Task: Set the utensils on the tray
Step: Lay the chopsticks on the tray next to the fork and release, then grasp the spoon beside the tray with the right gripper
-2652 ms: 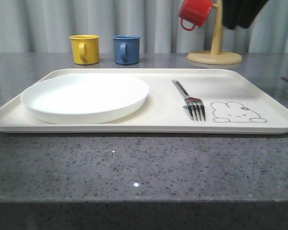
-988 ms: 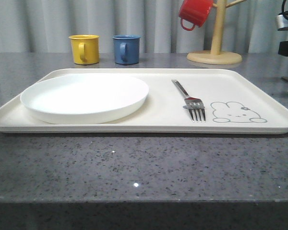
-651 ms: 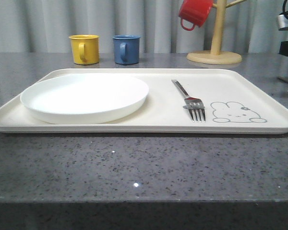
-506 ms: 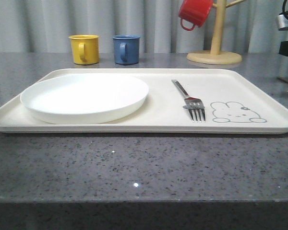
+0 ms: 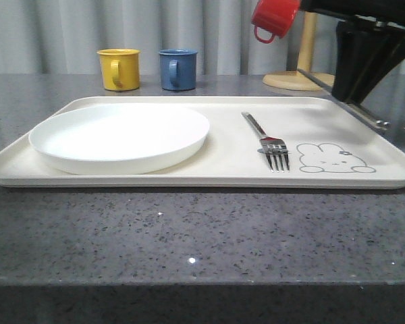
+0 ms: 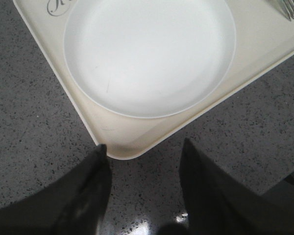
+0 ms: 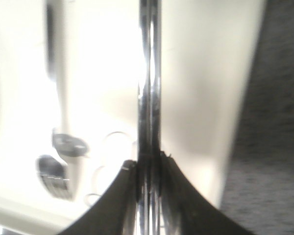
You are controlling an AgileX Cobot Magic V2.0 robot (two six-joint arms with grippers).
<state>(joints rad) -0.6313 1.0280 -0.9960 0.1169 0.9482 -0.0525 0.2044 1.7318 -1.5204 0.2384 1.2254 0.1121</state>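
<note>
Gripping the chopsticks, the right gripper is held above the tray, right of the fork; the left gripper is spread open.

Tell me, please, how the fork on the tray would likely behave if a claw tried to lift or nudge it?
The fork looks like polished metal, so it is probably stiff and rather slippery between fingers. It lies flat on the smooth tray, so a nudge would likely make it slide, not roll. Its slim, low handle probably leaves little to grip from above.
</note>
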